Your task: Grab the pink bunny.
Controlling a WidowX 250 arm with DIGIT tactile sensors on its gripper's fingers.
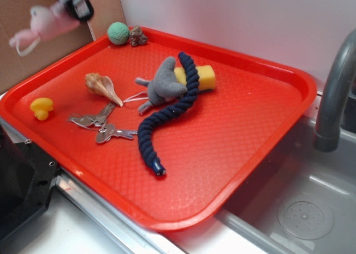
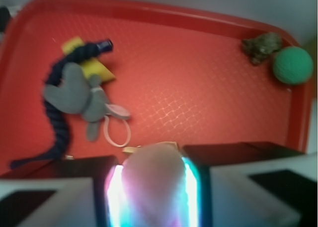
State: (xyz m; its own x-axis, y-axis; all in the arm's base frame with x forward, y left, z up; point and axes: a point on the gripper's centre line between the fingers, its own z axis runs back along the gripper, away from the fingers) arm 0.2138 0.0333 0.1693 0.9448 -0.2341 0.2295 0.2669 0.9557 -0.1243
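Note:
The pink bunny (image 1: 47, 23) hangs in the air at the top left of the exterior view, well above the red tray (image 1: 239, 137), blurred, with its white string loop dangling to the left. My gripper (image 1: 75, 6) is shut on the bunny's right end. In the wrist view the pink bunny (image 2: 151, 185) fills the gap between my two fingers, with the gripper (image 2: 153, 187) closed against its sides, and the tray (image 2: 198, 88) lies far below.
On the tray lie a grey plush animal (image 1: 164, 87), a navy rope (image 1: 169, 118), a yellow block (image 1: 204, 77), a shell (image 1: 101, 87), keys (image 1: 103, 126), a yellow duck (image 1: 41, 108), a green ball (image 1: 118, 33) and a brown lump (image 1: 138, 37). A sink (image 1: 311, 209) and faucet (image 1: 334, 93) stand at right.

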